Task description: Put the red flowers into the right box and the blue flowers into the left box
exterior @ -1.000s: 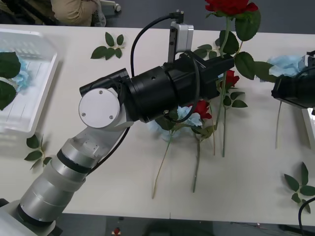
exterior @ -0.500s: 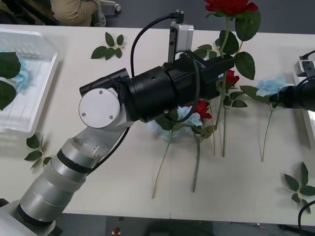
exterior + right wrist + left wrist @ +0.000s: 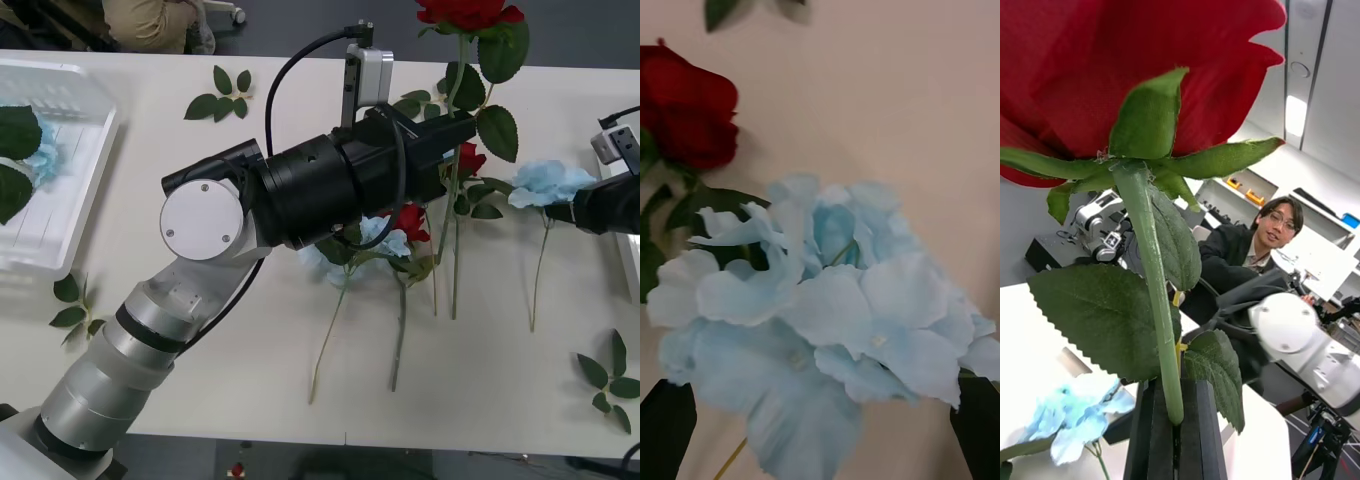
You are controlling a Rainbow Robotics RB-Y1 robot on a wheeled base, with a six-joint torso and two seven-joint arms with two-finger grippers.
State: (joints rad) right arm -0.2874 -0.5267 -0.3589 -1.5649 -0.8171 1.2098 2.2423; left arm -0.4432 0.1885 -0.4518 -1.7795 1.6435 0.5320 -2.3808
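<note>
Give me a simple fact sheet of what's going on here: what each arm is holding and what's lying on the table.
left gripper: shut on a red rose, holding it upright by its stem
right gripper: at the table's right edge, open, with a blue flower at its fingers
left box: already holds a blue flower with leaves
table middle: red and blue flowers lying mixed in a heap
loose leaf sprigs: scattered on the table

Deep red rose (image 3: 1135,67) with green stem; pale sky-blue flower (image 3: 820,315); black fingers (image 3: 666,427); white table (image 3: 480,380).
</note>
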